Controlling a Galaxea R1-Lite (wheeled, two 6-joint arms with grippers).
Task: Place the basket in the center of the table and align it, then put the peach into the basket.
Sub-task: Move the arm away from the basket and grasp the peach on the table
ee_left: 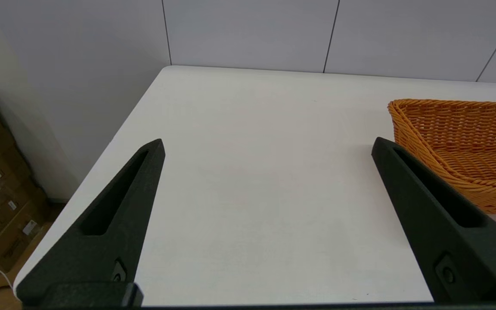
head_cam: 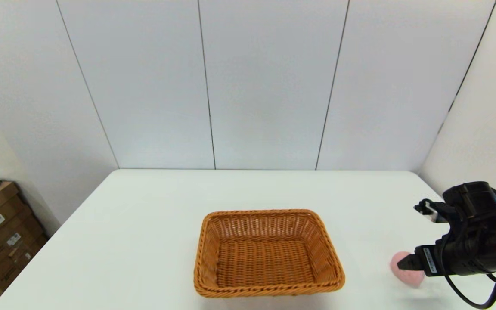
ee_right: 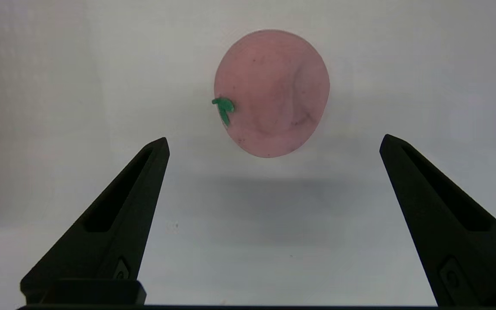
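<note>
The right hand hangs low over the worktop with its two fingers spread wide and nothing between them; the peach lies on the surface just beyond the fingertips, roughly centred on the gap, not yet touched. It looks soft and light, a squashy toy that should give under pressure rather than slip, so a gentle close across its rounded middle seems the safest hold, with the fingers on either flank and clear of the small green leaf mark, which sits on the flank toward one finger. The peach is a slightly elongated oval, and its long axis appears to run away from the hand, with the crease curving along that line. In the head view the basket sits well off to that hand's inner side, empty, its long sides across the worktop. The left hand is also spread and empty, parked with the basket's rim just outside one finger.
</note>
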